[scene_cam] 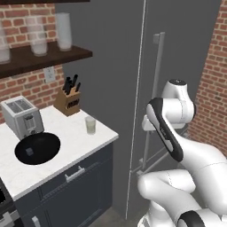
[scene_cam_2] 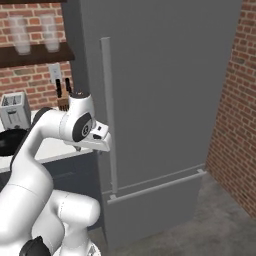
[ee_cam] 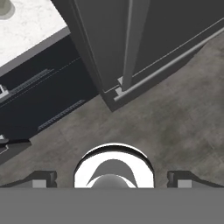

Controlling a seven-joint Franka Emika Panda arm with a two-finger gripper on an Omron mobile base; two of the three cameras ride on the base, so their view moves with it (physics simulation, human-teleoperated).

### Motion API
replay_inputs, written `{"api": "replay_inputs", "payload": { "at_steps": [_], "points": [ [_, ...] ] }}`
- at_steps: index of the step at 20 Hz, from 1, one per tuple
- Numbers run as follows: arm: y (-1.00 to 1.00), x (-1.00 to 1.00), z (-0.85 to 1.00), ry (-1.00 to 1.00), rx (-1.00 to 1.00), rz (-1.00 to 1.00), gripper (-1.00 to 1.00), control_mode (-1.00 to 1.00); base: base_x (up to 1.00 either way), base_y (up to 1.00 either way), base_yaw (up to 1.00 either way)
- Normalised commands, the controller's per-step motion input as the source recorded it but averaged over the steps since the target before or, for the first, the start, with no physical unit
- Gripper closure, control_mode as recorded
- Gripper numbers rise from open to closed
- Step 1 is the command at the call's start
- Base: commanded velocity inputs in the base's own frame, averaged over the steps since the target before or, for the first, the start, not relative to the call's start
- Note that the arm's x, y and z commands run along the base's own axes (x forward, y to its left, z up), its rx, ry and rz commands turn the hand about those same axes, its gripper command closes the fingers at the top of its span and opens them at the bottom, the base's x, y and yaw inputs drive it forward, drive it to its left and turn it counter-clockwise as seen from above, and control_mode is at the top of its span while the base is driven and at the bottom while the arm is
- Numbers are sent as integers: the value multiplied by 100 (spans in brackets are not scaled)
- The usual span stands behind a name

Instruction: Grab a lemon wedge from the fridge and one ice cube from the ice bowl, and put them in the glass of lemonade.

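Note:
The fridge [scene_cam_2: 165, 100] is tall and dark grey, and its doors are closed. The lemon wedge is hidden. My hand [scene_cam_2: 98, 138] hovers out in front of the fridge, well short of its long vertical bar handle [scene_cam_2: 107, 110], pointing down at the floor. In the hand view my gripper [ee_cam: 112, 178] is open, with nothing between the fingertips [ee_cam: 41, 178]. On the white counter the glass of lemonade [scene_cam: 90, 125] stands near the right edge. The black ice bowl [scene_cam: 37, 148] lies to its left, with a small ice cube [scene_cam: 29, 151] inside.
A toaster [scene_cam: 22, 116] and a knife block [scene_cam: 67, 103] stand at the back of the counter [scene_cam: 66, 150]. Frosted glasses [scene_cam: 64, 31] stand on a wooden shelf above. A brick wall [scene_cam_2: 235, 125] closes the right side. Dark cabinet drawers [scene_cam: 75, 186] sit under the counter.

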Motion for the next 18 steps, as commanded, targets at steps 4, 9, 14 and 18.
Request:
{"api": "replay_inputs", "payload": {
  "at_steps": [4,9,14,18],
  "points": [
    [0,0,0,0,0,0,-100,100,0,-16,-4],
    [0,0,0,0,0,0,-100,100,7,-14,-1],
    [0,0,0,0,0,0,-100,100,14,-4,0],
    [0,0,0,0,0,0,-100,100,4,0,0]
  ]
}}
